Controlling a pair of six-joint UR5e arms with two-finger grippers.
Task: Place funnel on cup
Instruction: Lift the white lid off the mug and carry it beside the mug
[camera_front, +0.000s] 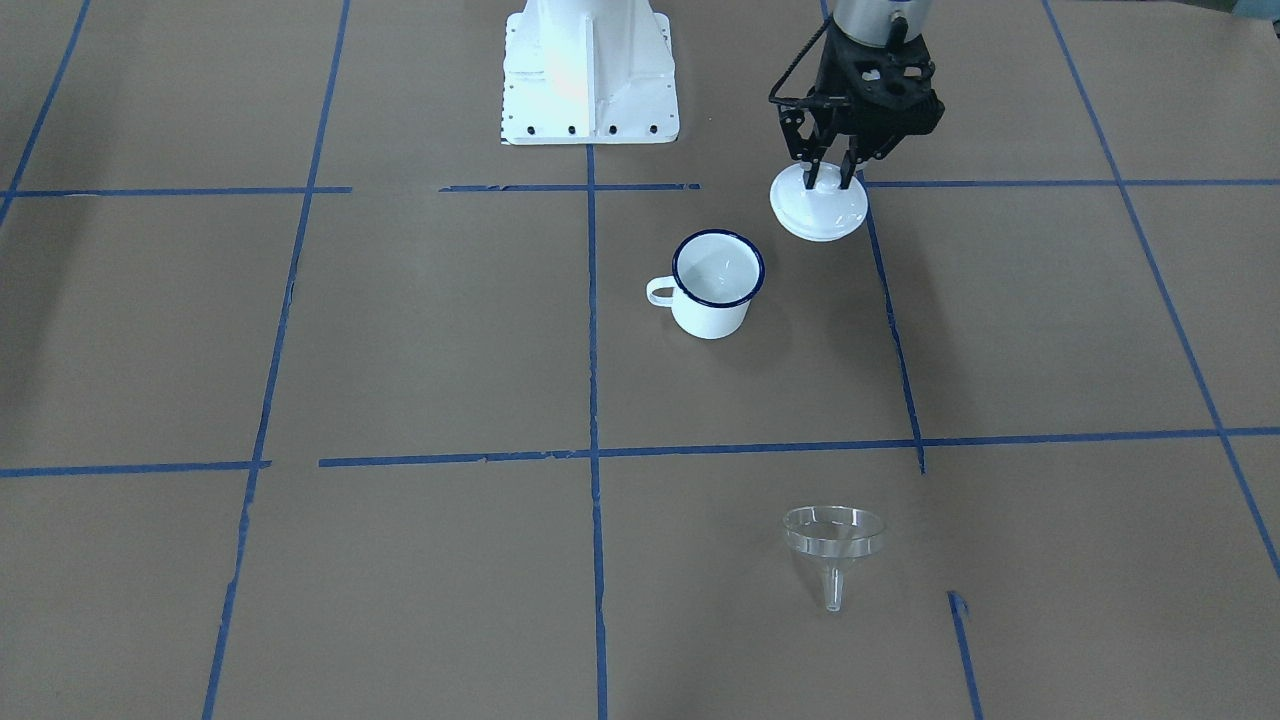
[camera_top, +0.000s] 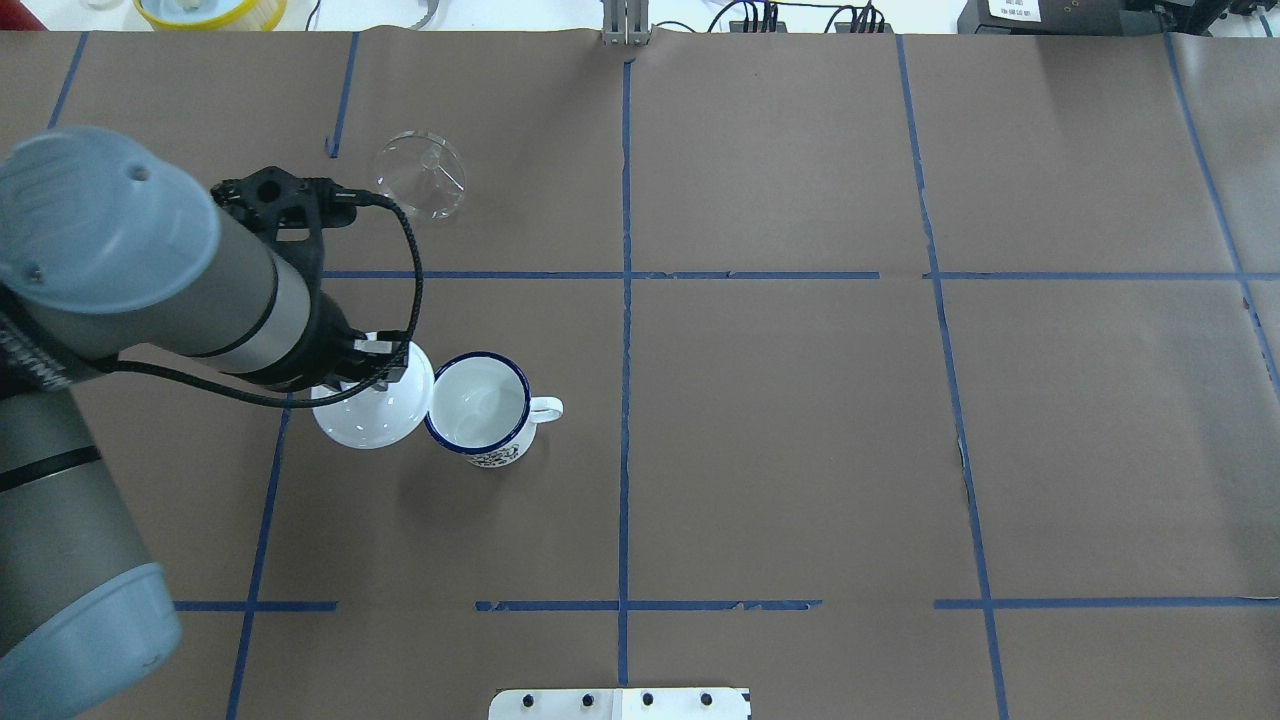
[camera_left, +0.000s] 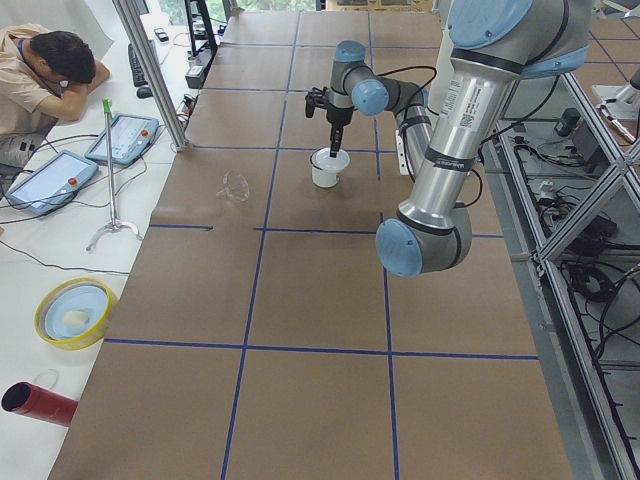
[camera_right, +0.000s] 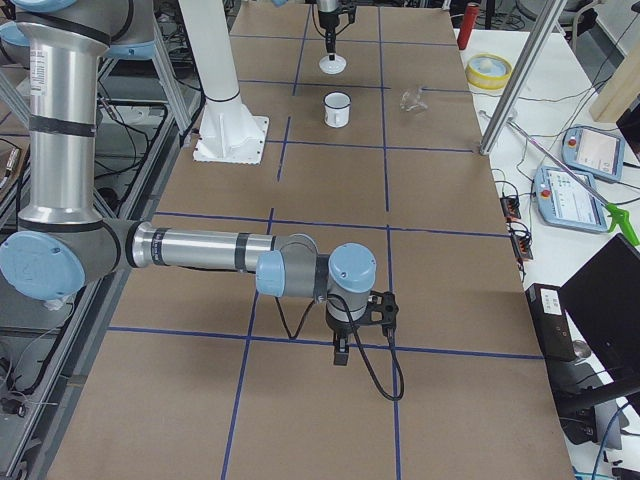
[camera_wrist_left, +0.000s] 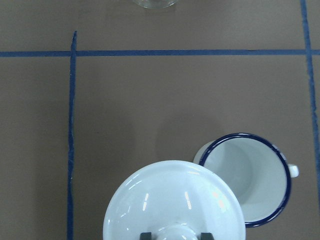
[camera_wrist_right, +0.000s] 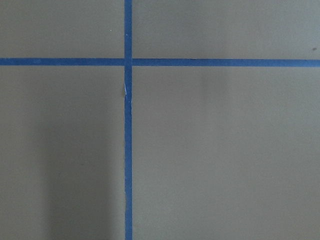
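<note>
The cup (camera_front: 715, 285), a white enamel mug with a dark blue rim, stands upright and uncovered near the table's middle; it also shows in the overhead view (camera_top: 480, 405) and the left wrist view (camera_wrist_left: 250, 175). The clear funnel (camera_front: 833, 545) lies on its side farther from the robot, also seen overhead (camera_top: 420, 175). My left gripper (camera_front: 825, 172) is shut on the knob of a round white lid (camera_front: 820, 212) and holds it right beside the cup; the lid hangs clear of the table. My right gripper (camera_right: 341, 350) hangs far away over bare paper; it is open.
The table is covered in brown paper with blue tape lines (camera_front: 592, 330). The white robot base (camera_front: 590, 75) stands behind the cup. At the table's left end sit a yellow bowl (camera_left: 75, 312), a red tube (camera_left: 38, 402) and a person (camera_left: 40, 70).
</note>
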